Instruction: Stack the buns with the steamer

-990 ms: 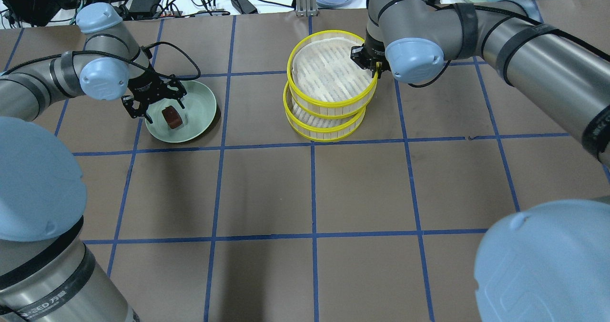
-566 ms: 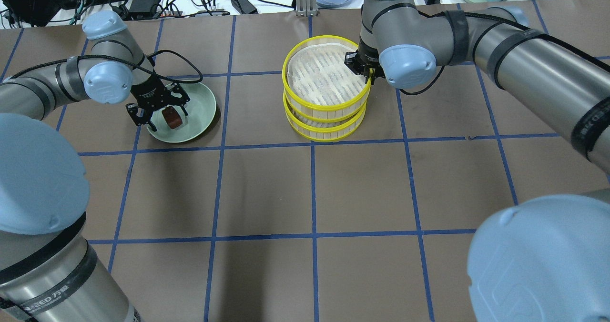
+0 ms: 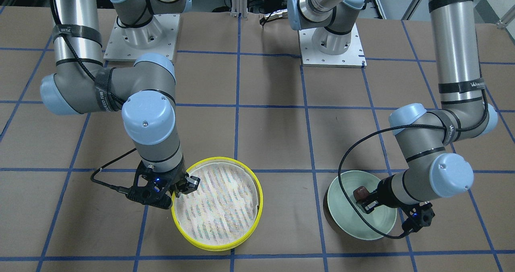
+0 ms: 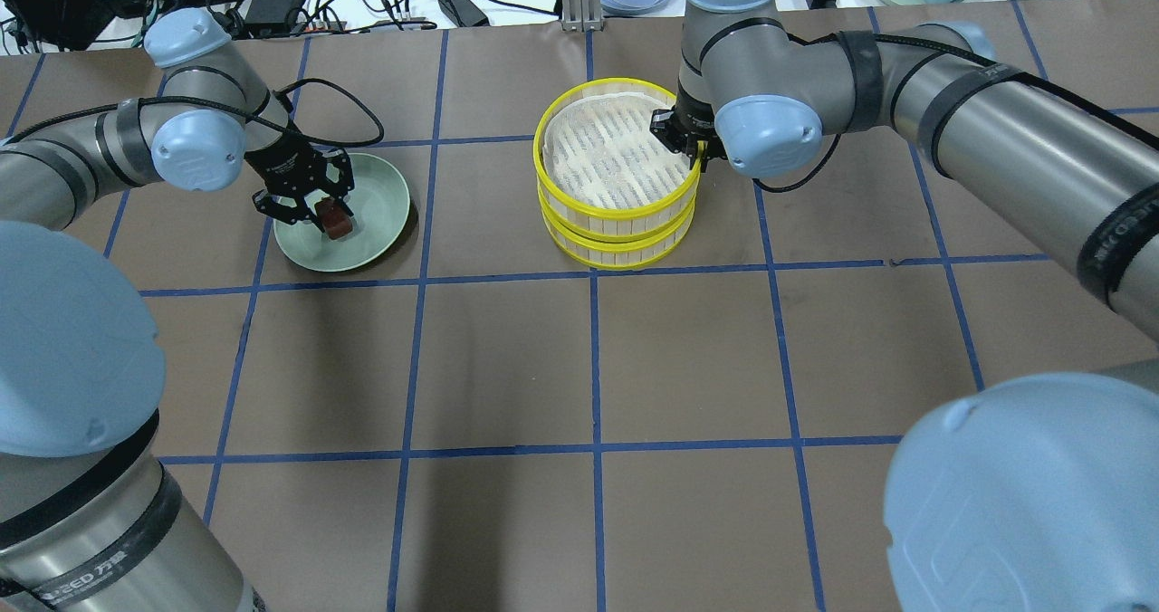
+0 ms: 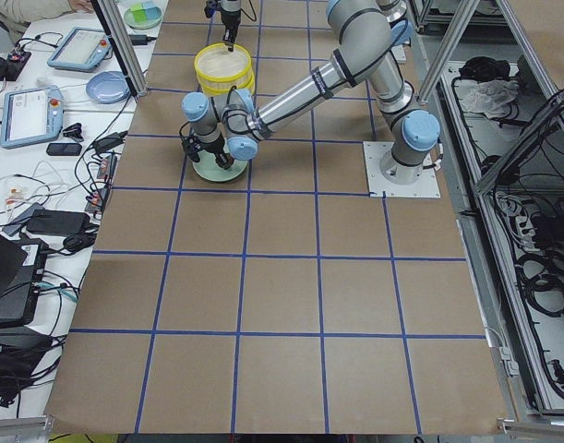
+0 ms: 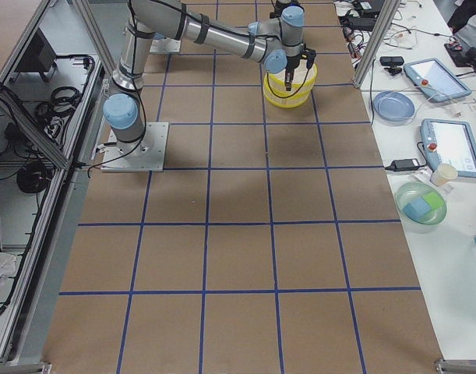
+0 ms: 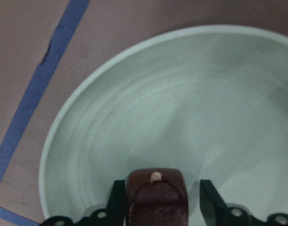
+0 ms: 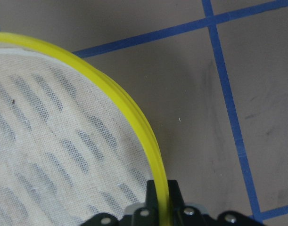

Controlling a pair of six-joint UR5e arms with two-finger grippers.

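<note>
Dark reddish-brown, the bun (image 7: 156, 200) sits between the fingers of the left claw (image 7: 161, 186), over the pale green plate (image 7: 134, 117) at the far left of the table (image 4: 507, 358). That claw stands partly open. One finger lies against the bun, and a sliver of plate shows between the bun and the other finger. The bun shows a rounded end with a pale speck, and its long axis cannot be told.

The right claw (image 8: 161, 188) is pinched closed on the yellow far-right rim of the upper steamer tier (image 8: 111, 89). This tier lies level, open side up, over the lower tier (image 4: 625, 252) at far centre, nearly in line with it. Whether the two tiers touch cannot be told.
</note>
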